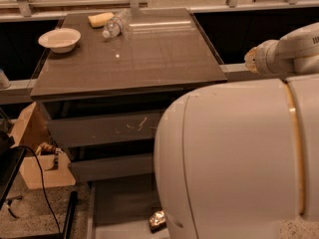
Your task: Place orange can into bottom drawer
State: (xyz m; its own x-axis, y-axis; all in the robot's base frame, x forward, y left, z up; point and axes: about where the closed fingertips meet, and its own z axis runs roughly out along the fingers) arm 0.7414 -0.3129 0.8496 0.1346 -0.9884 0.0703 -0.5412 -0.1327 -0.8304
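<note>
Down in the open bottom drawer (117,205), the orange can (158,219) lies on its side on the grey floor, right against the robot's big white arm shell (234,158). I cannot tell whether the gripper is spread or closed. On the bench (149,59) sit a white bowl (60,38), a water bottle (115,25) and a yellow sponge (100,19).

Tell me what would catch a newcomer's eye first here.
The robot's bulky white arm fills the lower right foreground, though I cannot tell whether its pincer is spread or closed. Beside it the orange can lies in the open bottom drawer. A white bowl and a clear bottle sit at the far left of the cabinet top.
</note>
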